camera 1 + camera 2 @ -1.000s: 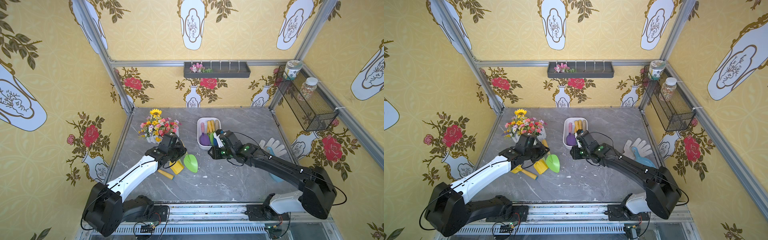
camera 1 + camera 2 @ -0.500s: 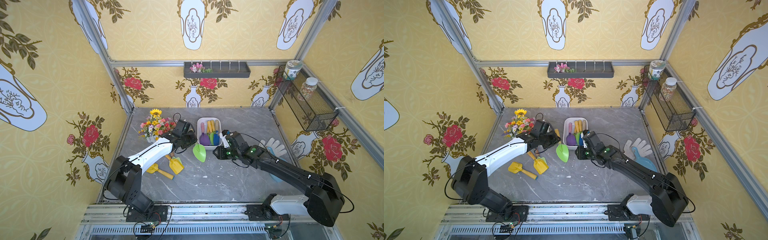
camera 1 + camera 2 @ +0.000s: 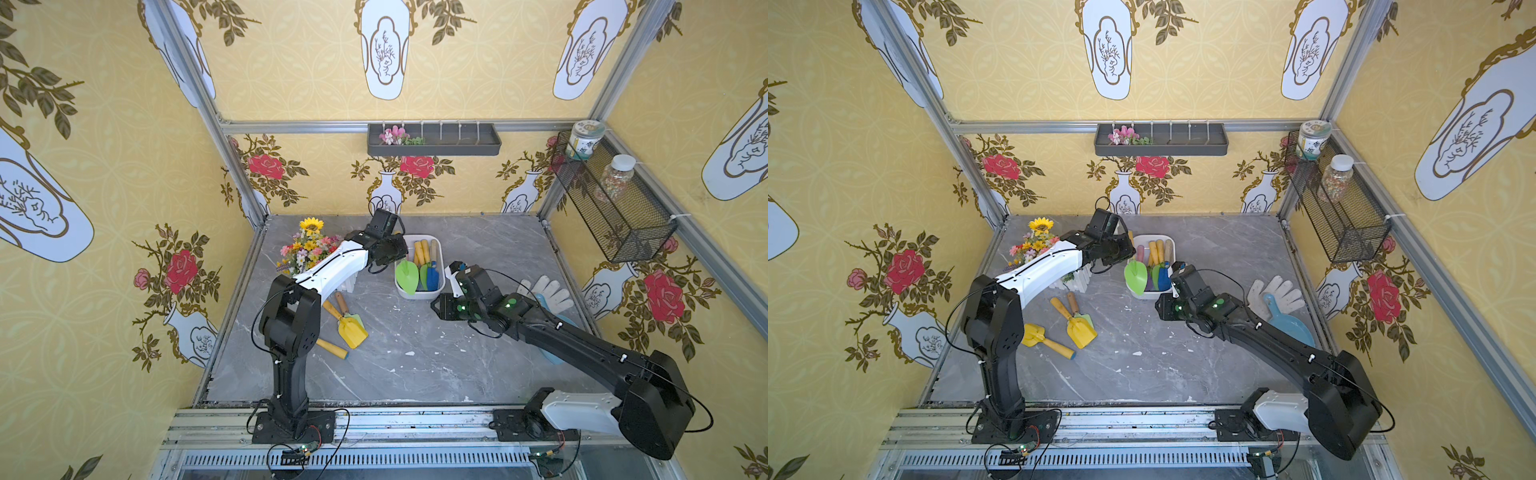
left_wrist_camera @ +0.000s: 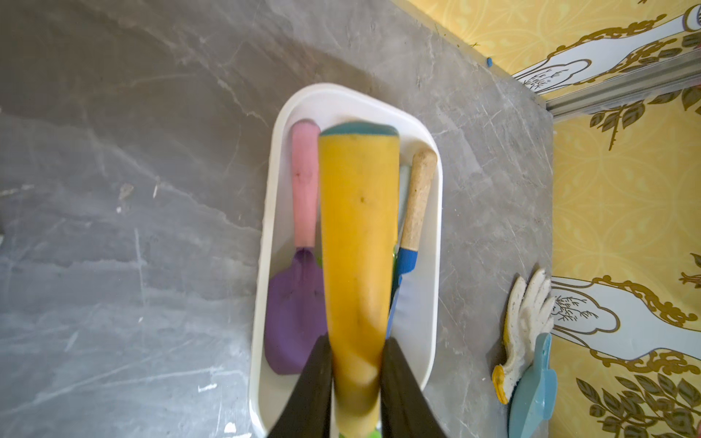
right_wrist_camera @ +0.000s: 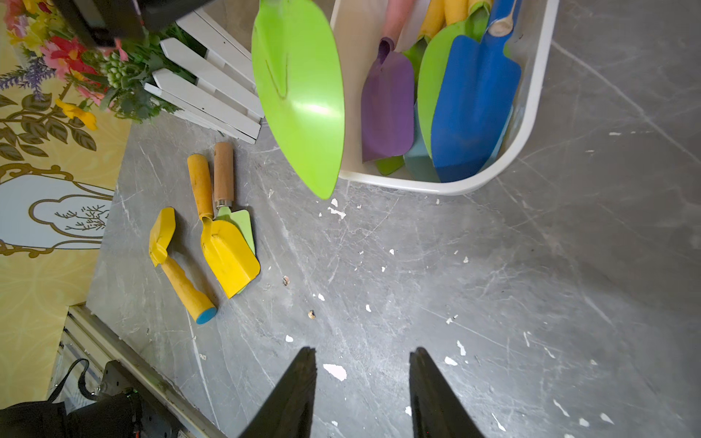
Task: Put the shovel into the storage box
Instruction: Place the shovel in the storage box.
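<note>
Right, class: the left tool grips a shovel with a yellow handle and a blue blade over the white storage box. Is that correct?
No: the shovel has a green blade, not a blue one, as the right wrist view shows. The rest holds: the left tool grips it by its yellow handle over the white storage box.

- Shovels (image 5: 474, 106): we count at least four in the storage box (image 5: 436, 186), three on the table (image 3: 415, 365), and one green shovel (image 3: 406, 276) aloft.
- Jars (image 3: 586, 139): we count two.
- We count one each of wire basket (image 3: 623, 216), glove (image 3: 548, 291), bouquet (image 3: 309, 247).
</note>
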Robot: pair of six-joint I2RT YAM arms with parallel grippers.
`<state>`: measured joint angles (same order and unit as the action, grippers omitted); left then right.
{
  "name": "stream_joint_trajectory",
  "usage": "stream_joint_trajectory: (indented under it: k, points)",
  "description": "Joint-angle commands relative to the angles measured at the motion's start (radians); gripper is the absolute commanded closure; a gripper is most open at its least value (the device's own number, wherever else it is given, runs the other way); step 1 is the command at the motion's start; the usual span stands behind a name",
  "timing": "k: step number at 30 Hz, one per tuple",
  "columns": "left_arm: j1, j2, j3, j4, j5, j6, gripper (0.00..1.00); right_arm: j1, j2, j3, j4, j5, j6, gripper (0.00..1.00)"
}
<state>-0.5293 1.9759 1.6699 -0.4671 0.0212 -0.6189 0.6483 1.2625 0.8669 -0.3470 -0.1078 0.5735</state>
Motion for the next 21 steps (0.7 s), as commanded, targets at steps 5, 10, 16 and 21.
stream_joint_trajectory:
  k: [5, 10, 16, 21]
  points:
    - [0.017, 0.145, 0.195, -0.046, 0.012, 0.144, 0.81, -0.003, -0.011, -0.009, -0.017, 0.014, 0.021, 0.55]
    - [0.027, 0.223, 0.293, -0.067, 0.000, 0.181, 0.81, -0.003, -0.005, -0.011, -0.022, 0.014, 0.023, 0.55]
    - [0.029, 0.296, 0.351, -0.087, 0.008, 0.219, 0.81, -0.004, 0.001, -0.002, -0.029, 0.019, 0.019, 0.55]
    - [0.029, 0.324, 0.349, -0.102, 0.031, 0.225, 0.81, -0.005, 0.014, 0.003, -0.025, 0.019, 0.014, 0.56]
